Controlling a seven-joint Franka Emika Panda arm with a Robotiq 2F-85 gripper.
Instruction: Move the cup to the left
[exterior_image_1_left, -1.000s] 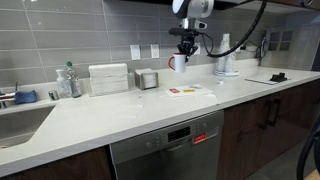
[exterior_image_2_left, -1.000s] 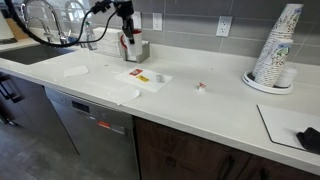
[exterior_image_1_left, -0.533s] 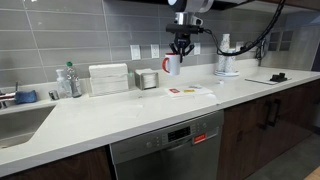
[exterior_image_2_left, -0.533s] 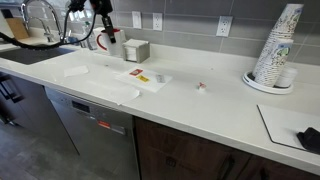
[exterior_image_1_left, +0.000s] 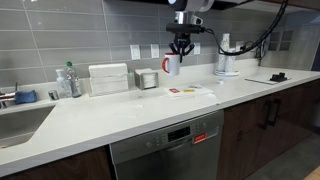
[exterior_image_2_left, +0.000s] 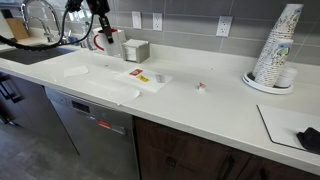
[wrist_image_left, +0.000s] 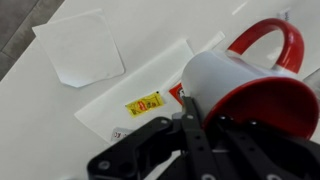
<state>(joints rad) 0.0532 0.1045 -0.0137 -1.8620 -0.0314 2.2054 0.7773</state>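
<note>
We've got the pincer (exterior_image_1_left: 180, 52) clamped on one wall of the small red handled mug with a red inside (exterior_image_1_left: 171, 65), hanging above the white counter (exterior_image_1_left: 120, 110) near the small silver metal box (exterior_image_1_left: 147, 79); that off-centre grip could let it slip, or it clips the box on descent.

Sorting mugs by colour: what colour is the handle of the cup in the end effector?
Red: the handle of the cup shows best in the wrist view.

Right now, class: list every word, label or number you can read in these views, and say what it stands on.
Nothing can be read.
The yellow label on the white sheet: print too blurred.
The red sticker on the dishwasher: too small.
The cup: no print shows.
</note>
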